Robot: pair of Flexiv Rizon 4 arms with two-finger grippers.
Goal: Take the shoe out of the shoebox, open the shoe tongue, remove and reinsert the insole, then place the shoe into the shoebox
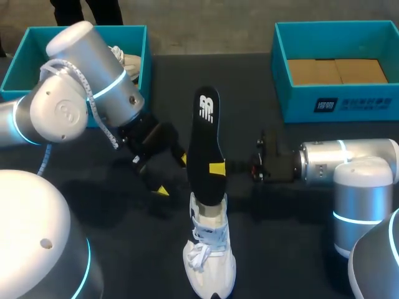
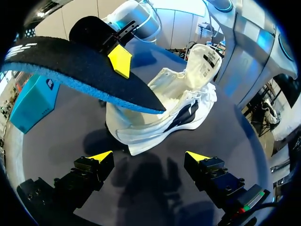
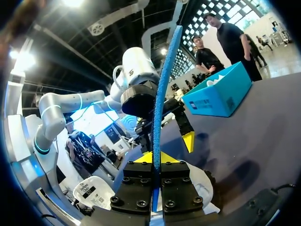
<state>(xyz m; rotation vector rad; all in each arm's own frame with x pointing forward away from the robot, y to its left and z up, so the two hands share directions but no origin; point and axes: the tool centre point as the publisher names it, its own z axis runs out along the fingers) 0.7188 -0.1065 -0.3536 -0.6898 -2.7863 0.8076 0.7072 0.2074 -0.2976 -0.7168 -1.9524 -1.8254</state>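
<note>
Sneaker: a white lace-up sneaker [image 1: 211,265] is seen on its sole on the dark grey table [image 1: 312,249], outside both boxes and just ahead of the left gripper's fingers. Its tongue [image 2: 207,56] is pulled up and back, and the mouth gapes wide.
Left gripper: the left gripper [image 2: 149,157] is shown with its fingers spread and nothing between them. It is low over the table and apart from the sneaker's side.
Insole: a black foam insole with a blue underside [image 1: 206,143] is held above the sneaker. One end is tipped down to the shoe's mouth and the other rises beyond the right gripper. Whether the lower tip is inside the shoe cannot be told.
Right gripper: the right gripper [image 3: 154,157] is clamped on the insole edge-on, pinched from both sides near mid-length.
Boxes: a teal cardboard shoebox [image 3: 216,101] with a second pale shoe [image 1: 129,61] in it is seen beyond the left gripper. A second teal box with a brown cardboard lining [image 1: 349,103] is seen well beyond the right gripper.
Done: unboxing and tongue opening are judged complete, and the insole is in hand.
Left: the insole is to be seated fully, then the sneaker boxed. Removal or reinsertion cannot be told.
</note>
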